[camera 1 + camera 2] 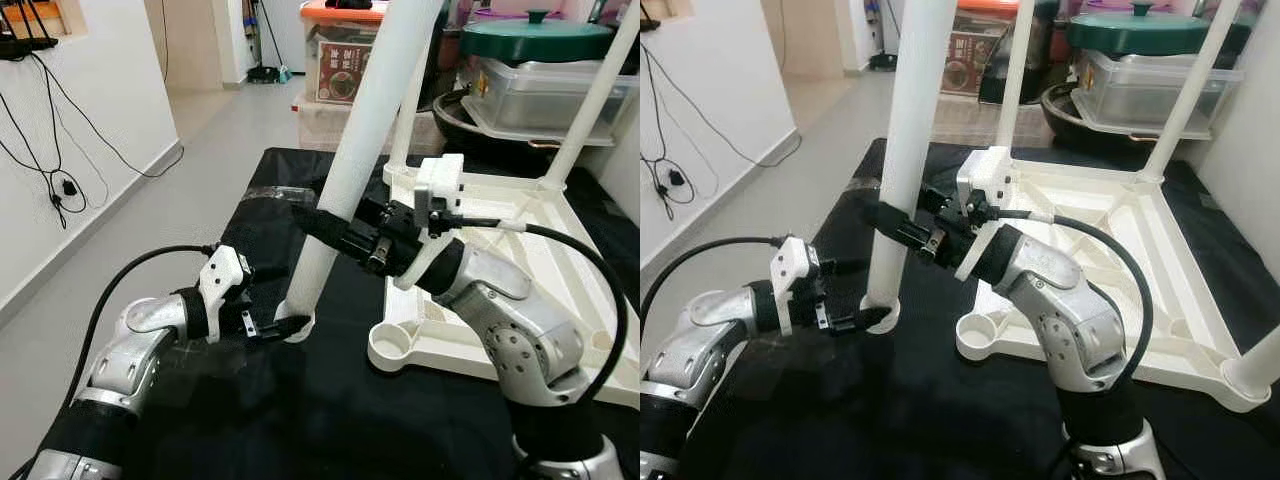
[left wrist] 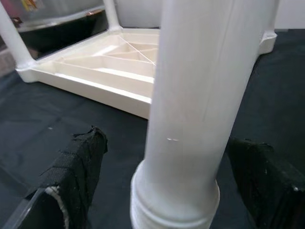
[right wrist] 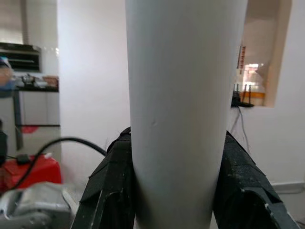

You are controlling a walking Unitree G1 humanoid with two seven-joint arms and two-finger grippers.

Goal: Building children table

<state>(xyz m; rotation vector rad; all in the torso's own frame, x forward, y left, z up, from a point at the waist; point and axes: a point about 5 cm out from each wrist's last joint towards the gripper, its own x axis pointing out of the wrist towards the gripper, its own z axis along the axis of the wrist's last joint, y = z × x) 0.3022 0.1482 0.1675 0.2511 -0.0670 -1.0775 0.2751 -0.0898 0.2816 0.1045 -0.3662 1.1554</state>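
Right pincer (image 1: 325, 225) is clamped around the loose white leg (image 1: 350, 165), one black finger on each side, partway up its length. Through the right wrist camera I see both pads (image 3: 112, 186) pressed flat against the tube, which the head views cannot confirm. Left pincer (image 1: 285, 327) sits at the leg's foot; from the head it looks as if it touches the collar, but the left wrist view shows its fingers (image 2: 78, 167) spread wide, standing apart from the leg on both sides and holding nothing. I see the leg leaning, its ringed lower end held in the air above the black mat (image 1: 300, 420) near the mat's left edge, just beside the empty corner socket of the upturned tabletop (image 1: 520, 240). That tabletop is cream plastic, ribbed underneath, lying towards the mat's right edge with other legs (image 1: 590, 100) already standing in their sockets.
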